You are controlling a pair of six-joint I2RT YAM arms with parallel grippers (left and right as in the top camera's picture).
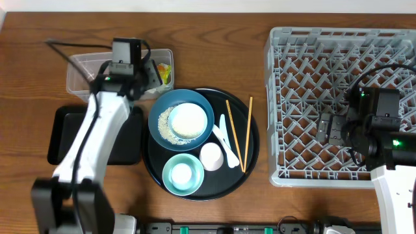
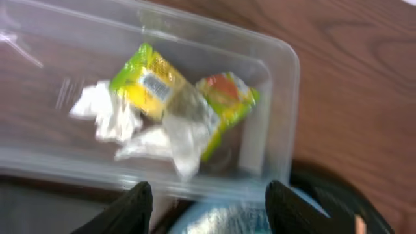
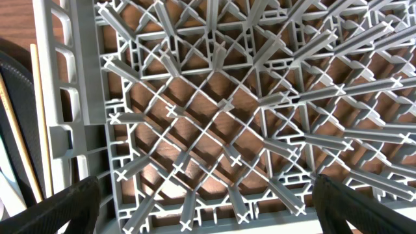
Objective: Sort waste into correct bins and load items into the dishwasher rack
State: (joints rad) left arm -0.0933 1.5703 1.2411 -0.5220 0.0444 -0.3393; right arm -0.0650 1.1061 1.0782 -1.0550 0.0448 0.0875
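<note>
— Overhead first: where is the left gripper (image 1: 153, 75)?
— Over the right end of the clear tub (image 1: 81, 70), at about 10 o'clock from the round black tray (image 1: 255, 140). Yellow-green wrappers (image 1: 164, 71) lie in the tub just beside it. The shallow black tray (image 1: 62, 133) sits at 9 o'clock.
— And the dishes?
— All on the round black tray. The dark-blue bowl (image 1: 158, 112) is at 11 o'clock and holds a white bowl (image 1: 189, 120) and rice grains (image 1: 165, 125). The teal bowl (image 1: 167, 174) is at 7. The small white cup (image 1: 211, 156), the white spoon (image 1: 225, 138) and the chopsticks (image 1: 235, 135) lie toward 3. The rack (image 1: 292, 52) stands off the tray at 3 o'clock, with the right gripper (image 1: 328, 130) above its lower middle.
— Left wrist?
— The fingers (image 2: 133, 208) are about half open with nothing between them. Above them the tub holds two wrappers, with a crumpled white tissue (image 2: 107, 114) at their 8 o'clock.
— Right wrist?
— The fingers (image 3: 58, 208) are spread wide and empty, over the rack's lattice base. The chopsticks show at 9 o'clock, outside the rack's wall.
</note>
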